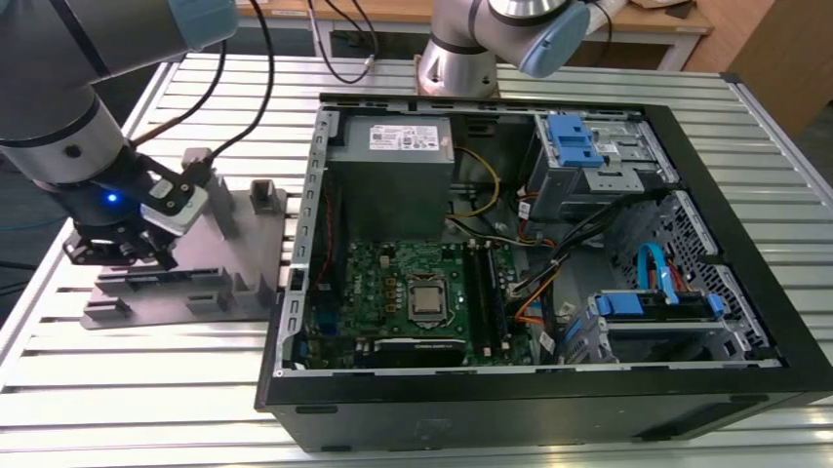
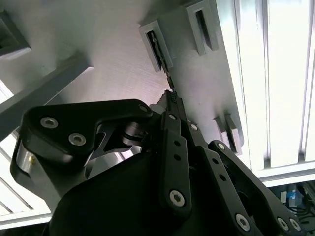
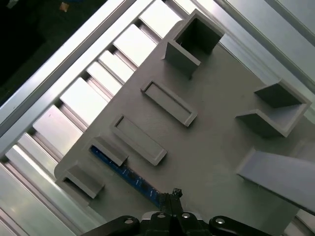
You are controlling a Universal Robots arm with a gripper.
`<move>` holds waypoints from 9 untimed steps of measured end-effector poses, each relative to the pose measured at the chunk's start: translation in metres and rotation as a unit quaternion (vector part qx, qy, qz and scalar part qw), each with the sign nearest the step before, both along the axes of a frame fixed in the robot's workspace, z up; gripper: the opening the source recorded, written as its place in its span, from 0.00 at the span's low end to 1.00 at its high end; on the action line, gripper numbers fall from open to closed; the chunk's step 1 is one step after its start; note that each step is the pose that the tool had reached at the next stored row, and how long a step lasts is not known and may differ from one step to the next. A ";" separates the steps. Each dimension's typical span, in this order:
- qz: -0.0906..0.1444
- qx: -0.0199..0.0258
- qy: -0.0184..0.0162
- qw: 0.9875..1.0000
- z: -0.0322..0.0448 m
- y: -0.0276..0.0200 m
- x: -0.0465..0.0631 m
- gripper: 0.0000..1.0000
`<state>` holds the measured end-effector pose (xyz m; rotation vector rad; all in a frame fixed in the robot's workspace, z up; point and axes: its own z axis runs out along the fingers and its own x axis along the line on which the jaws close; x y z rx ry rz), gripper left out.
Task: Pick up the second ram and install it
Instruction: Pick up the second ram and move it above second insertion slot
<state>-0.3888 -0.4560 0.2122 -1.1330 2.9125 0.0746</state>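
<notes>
Okay, the second ram (image 3: pixel 125 172) is standing on edge in the grey moulded tray (image 3: pixel 221 142), showing as a thin blue strip speckled with small pale marks and running between two low holders. The gripper (image 3: pixel 174 194) is sitting at its near end, fingers drawn almost together and pinching that thin edge. In the exterior view the tray is lying just beside the open computer case (image 1: pixel 521 409), on the exterior view's left.
</notes>
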 end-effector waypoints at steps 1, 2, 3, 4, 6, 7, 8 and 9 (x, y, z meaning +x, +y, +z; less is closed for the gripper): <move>0.005 0.000 0.000 1.000 0.0000 0.0000 0.000 0.07; 0.010 0.000 0.000 1.000 0.0000 0.0000 0.000 0.07; 0.014 0.000 0.000 1.000 0.0000 0.0000 0.000 0.07; 0.019 0.000 0.000 1.000 0.0000 0.0000 0.000 0.07; 0.029 0.000 0.000 1.000 0.0000 0.0000 0.000 0.07; 0.034 0.000 0.000 0.999 0.0000 0.0000 0.000 0.07; 0.038 0.000 0.000 0.999 0.0000 0.0000 0.000 0.07; 0.043 0.000 0.000 0.999 0.0000 0.0000 0.000 0.07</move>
